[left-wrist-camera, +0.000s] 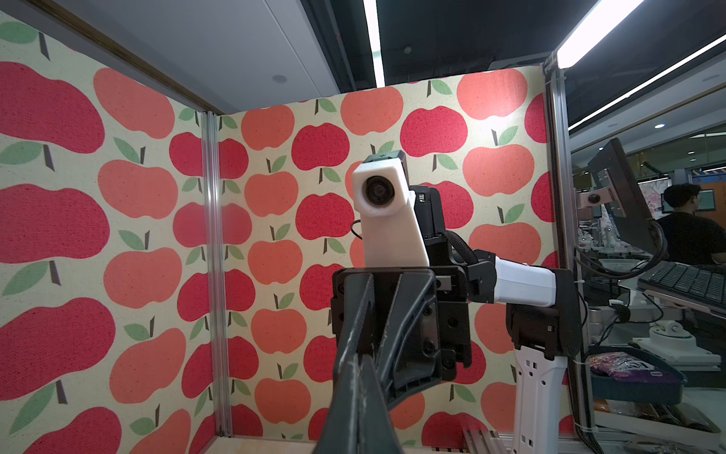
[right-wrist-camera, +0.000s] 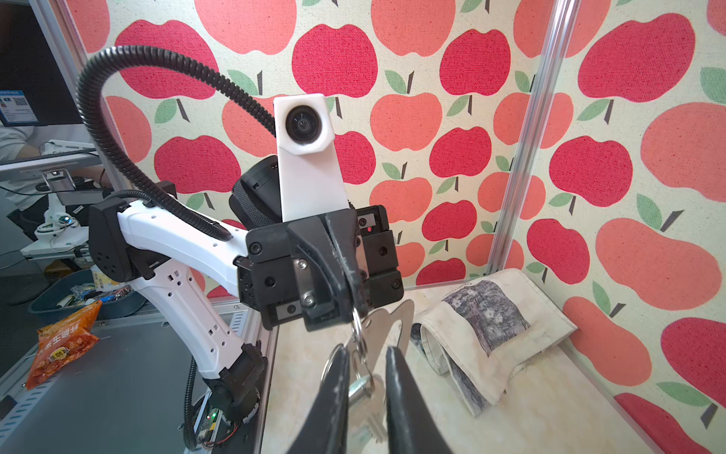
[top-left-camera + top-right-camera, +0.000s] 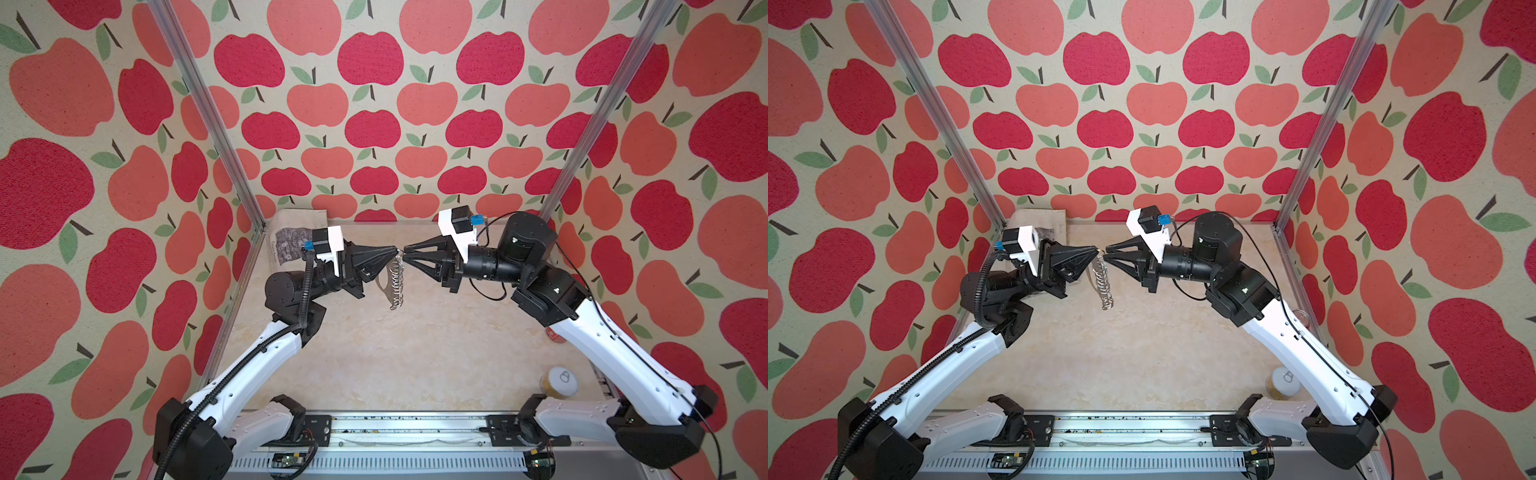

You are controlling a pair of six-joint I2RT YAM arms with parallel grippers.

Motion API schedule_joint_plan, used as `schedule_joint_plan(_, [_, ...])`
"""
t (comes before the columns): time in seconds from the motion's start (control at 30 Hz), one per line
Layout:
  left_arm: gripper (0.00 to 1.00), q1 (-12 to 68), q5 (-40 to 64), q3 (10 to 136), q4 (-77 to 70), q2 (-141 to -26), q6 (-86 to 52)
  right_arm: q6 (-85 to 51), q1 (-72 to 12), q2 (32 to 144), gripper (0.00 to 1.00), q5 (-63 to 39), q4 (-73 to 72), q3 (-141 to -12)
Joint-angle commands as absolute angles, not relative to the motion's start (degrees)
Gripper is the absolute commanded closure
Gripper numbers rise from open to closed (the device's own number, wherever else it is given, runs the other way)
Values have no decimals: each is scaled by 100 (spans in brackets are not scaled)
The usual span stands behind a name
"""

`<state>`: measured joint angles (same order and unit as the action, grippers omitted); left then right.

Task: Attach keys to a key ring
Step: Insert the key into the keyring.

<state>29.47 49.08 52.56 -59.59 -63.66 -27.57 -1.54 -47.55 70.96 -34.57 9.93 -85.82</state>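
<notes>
Both arms meet tip to tip above the middle of the table. My left gripper (image 3: 395,250) (image 3: 1096,250) is shut on the top wire ring of the key ring (image 3: 388,286) (image 3: 1104,286), whose grey plate and row of rings hang below it. In the right wrist view the plate (image 2: 387,326) dangles below the left fingertips (image 2: 353,302). The silver key (image 2: 363,387) hangs from a ring between the fingers of my right gripper (image 2: 367,350) (image 3: 405,256), which stand narrowly open. It touches one finger, with a gap to the other. The left wrist view shows its shut fingers (image 1: 357,393) and the right gripper beyond them.
A folded printed cloth (image 3: 291,241) (image 2: 483,326) lies in the back left corner. A white-lidded can (image 3: 559,382) stands front right, and a red object (image 3: 555,334) sits under the right arm. Apple-patterned walls close three sides.
</notes>
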Motion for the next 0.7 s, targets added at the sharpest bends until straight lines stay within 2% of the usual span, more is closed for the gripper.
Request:
schedule_joint_plan(0.0, [100,2923,5036,5341,-6267,-6369,-2813,-251,-4727,7136,81,-3560,862,-8622])
schedule_joint_plan(0.23, [100,2927,5049,5330,-6258,-6346,-2804,-327,-4729,7201,84,-3704,822,-8657])
schedule_joint_plan(0.53, [100,2927,5071,5326,-6184,-6331,-2778,-351,-4729,7198,99,-3797,773,-8657])
schedule_joint_plan(0.67, [100,2926,5119,5342,-6038,-6311,-2739,-272,-4729,7189,100,-3773,934,-8712])
